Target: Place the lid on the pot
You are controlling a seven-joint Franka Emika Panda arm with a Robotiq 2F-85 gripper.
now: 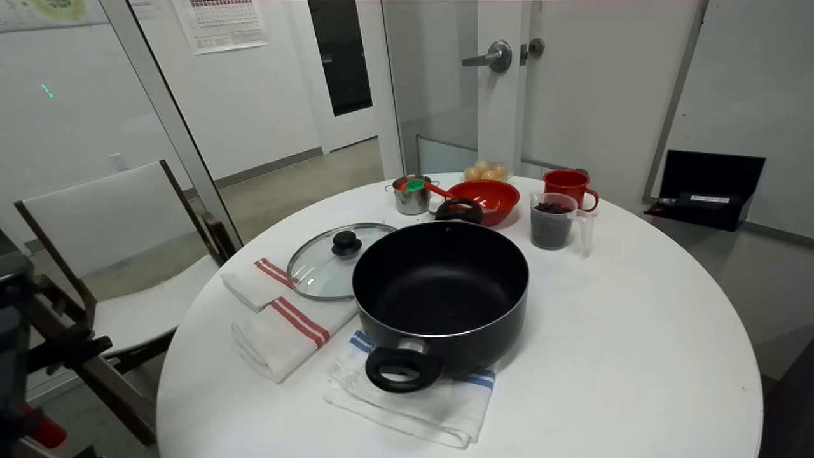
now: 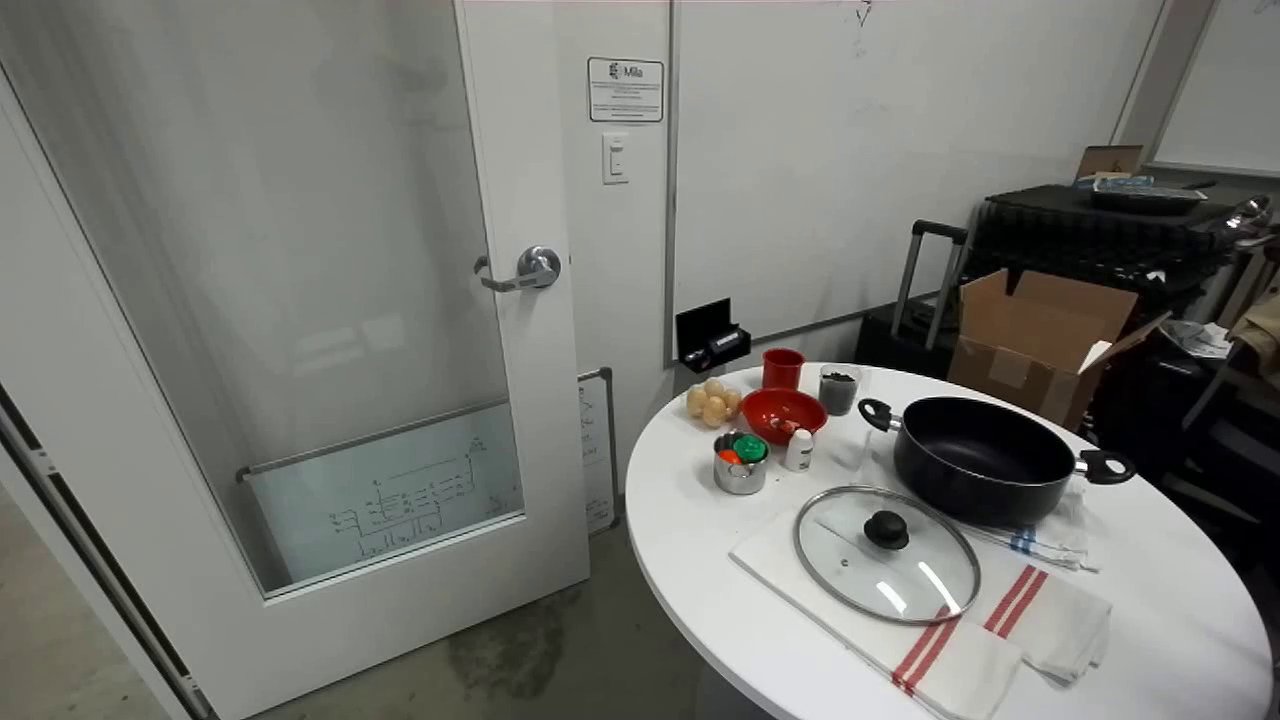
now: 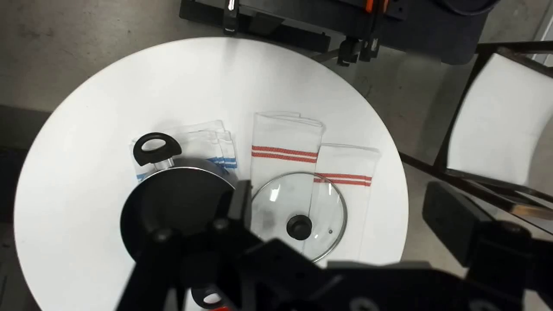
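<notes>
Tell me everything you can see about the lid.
The lid is round, clear, glossy and glass-like, metal-rimmed, with a black knob at its centre and a small dark spot, perhaps a vent. Nothing lies on top. It rests knob up across two red-striped towels, beside the pot; whether lid and pot touch I can't tell.

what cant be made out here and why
Wrist view: the lower part of the black pot and the lower left edge of the glass lid, behind the end effector.
In an exterior view: part of the blue-striped towel and of the lid's rim, behind the pot.
In both exterior views: part of the round table, cut off by the bottom edge.
In an exterior view: fine print on the Mila sign, too small.
</notes>
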